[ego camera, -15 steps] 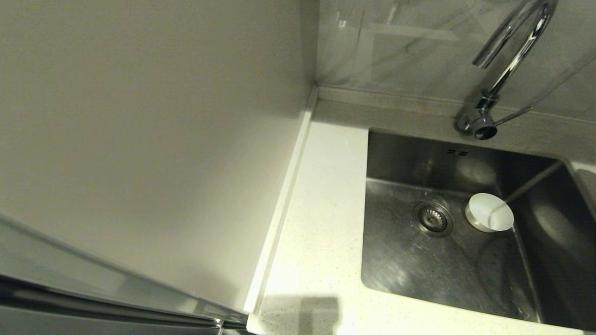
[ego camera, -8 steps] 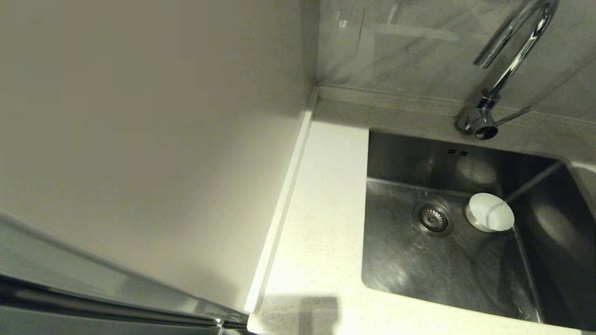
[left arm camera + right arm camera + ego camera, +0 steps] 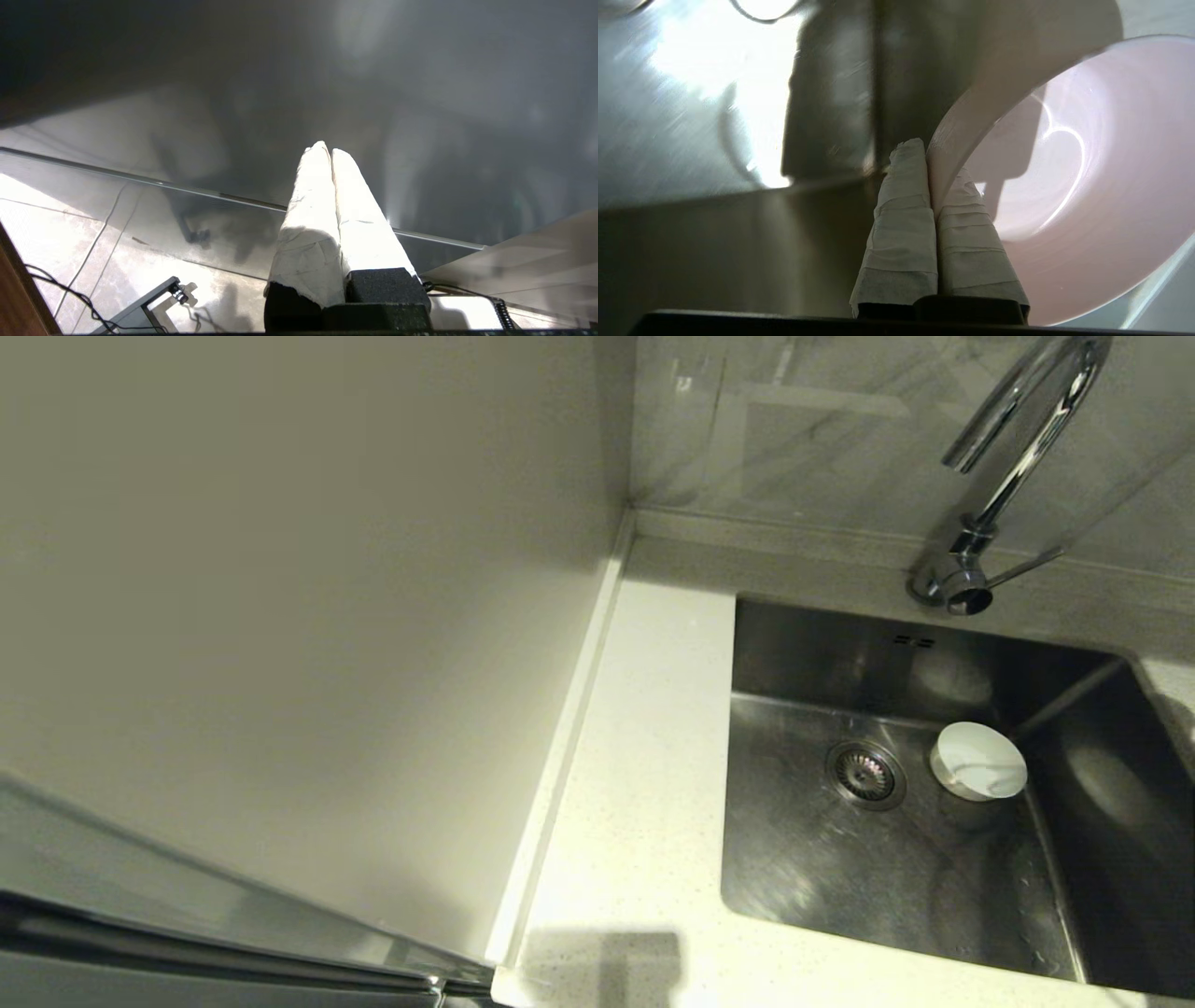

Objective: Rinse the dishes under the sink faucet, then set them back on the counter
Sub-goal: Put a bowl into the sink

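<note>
A white dish (image 3: 977,761) rests on the floor of the sink (image 3: 803,887), just right of the round drain (image 3: 865,773). The chrome faucet (image 3: 1013,453) arches over the sink's far edge. In the right wrist view my right gripper (image 3: 928,151) is shut on the rim of a pink dish (image 3: 1069,196), one finger inside and one outside, with the sink's steel wall (image 3: 714,140) behind it. This pink dish and both arms are outside the head view. My left gripper (image 3: 329,149) is shut on nothing, parked away from the sink.
The white speckled counter (image 3: 644,784) runs left of the sink, bounded by a raised edge strip (image 3: 560,756) and a plain cream wall panel (image 3: 308,616). The faucet's thin lever (image 3: 1027,565) points right. Floor tiles and cables lie below the left gripper.
The head view has shifted very slightly. The white dish stays beside the drain, and no arm has come into that view.
</note>
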